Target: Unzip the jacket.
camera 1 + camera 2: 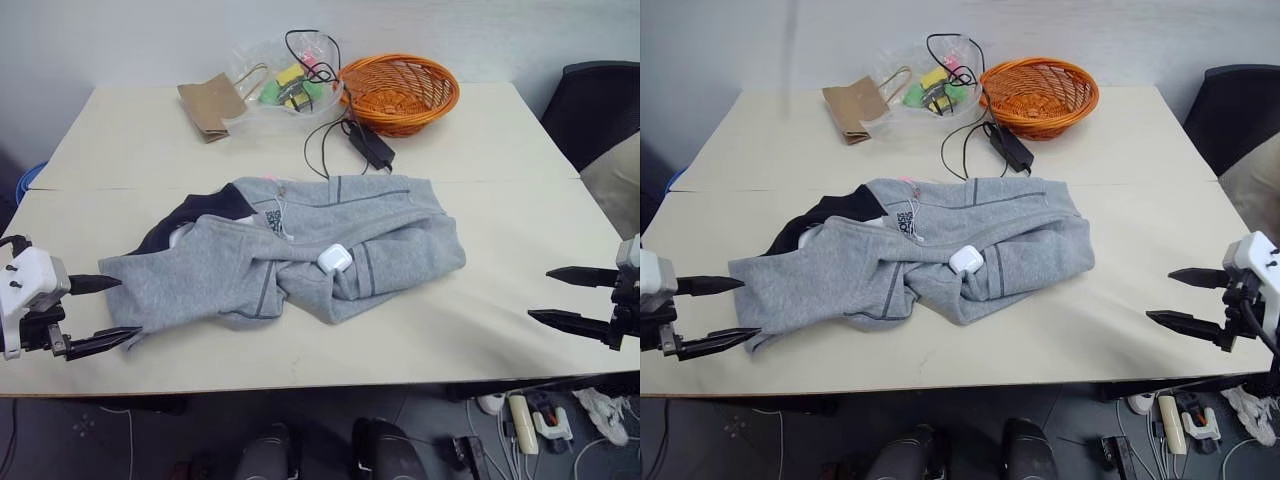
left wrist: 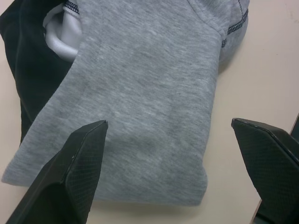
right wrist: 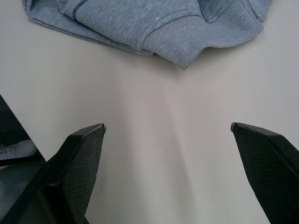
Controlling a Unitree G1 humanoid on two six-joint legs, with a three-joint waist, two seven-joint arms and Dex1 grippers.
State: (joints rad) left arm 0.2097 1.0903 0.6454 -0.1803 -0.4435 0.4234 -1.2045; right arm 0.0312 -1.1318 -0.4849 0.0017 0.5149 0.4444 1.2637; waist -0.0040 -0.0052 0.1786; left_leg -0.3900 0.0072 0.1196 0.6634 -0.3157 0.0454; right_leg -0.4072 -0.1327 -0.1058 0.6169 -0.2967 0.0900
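Table (image 1: 480,300) is carrying everything. Jacket (image 1: 300,250) is lying crumpled mid-table, long axis running left-right across the robot's front, dark collar lining pointing toward the robot's left, ribbed hem end toward its right. A small white thing (image 1: 335,258) is sitting on the folds near the middle; can't tell what it is.

Far edge of the table: orange basket (image 1: 400,92), clear plastic bag (image 1: 280,85) with colourful items inside, brown paper bag (image 1: 210,105), black power adapter (image 1: 370,145) with its cable looping just beyond the jacket.

Left end effector (image 1: 95,315) is hovering at the jacket's left end, fingers spread wide, gripping nothing. Right end effector (image 1: 565,297) is hanging over bare table, well apart from the jacket, fingers also spread wide and empty.

Left wrist view is adding a white inner lining beside the dark collar, plus dark seam stitching. Right wrist view is adding the ribbed cuff or hem edge, clear of the fingers.
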